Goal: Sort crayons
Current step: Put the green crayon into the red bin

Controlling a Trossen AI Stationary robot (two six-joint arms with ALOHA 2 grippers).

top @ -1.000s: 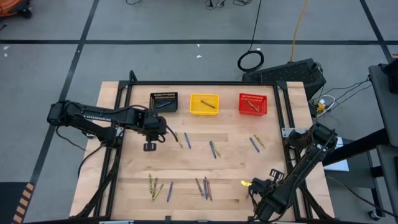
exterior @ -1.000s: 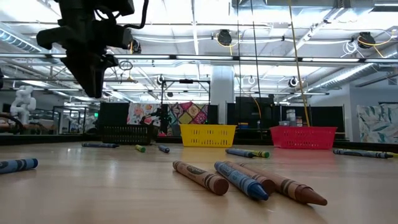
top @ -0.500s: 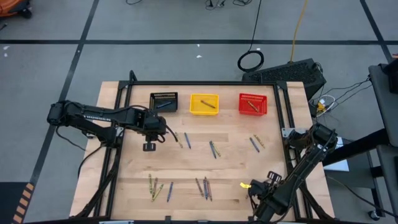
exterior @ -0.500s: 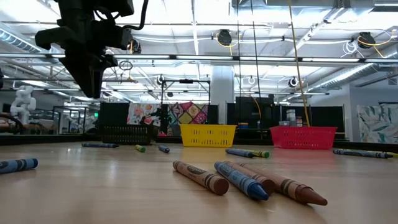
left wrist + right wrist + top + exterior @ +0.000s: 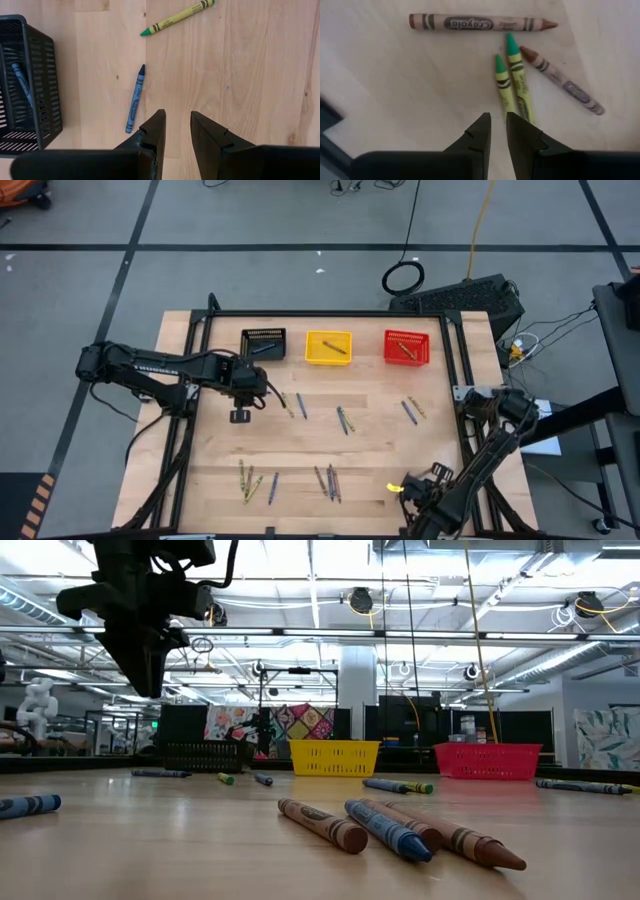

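Observation:
Crayons lie scattered flat on the wooden table (image 5: 370,450). My right gripper (image 5: 498,117) points down at the near right (image 5: 405,486). It is open by a narrow gap, just above two yellow-green crayons (image 5: 512,85) and two brown crayons (image 5: 480,22). My left gripper (image 5: 177,115) hangs open over the far left (image 5: 240,416), high in the low view (image 5: 148,675). A blue crayon (image 5: 136,99) and a yellow-green crayon (image 5: 176,17) lie on the wood past its fingers.
A black bin (image 5: 264,343), a yellow bin (image 5: 328,347) and a red bin (image 5: 406,347) stand along the far edge, each with a crayon inside. More crayons lie mid-table (image 5: 343,418), at far right (image 5: 410,410), near left (image 5: 250,480) and near centre (image 5: 388,830).
My right gripper has moved toward the table's near edge and sunk a little, its fingers unchanged. My left arm and the crayons have kept still.

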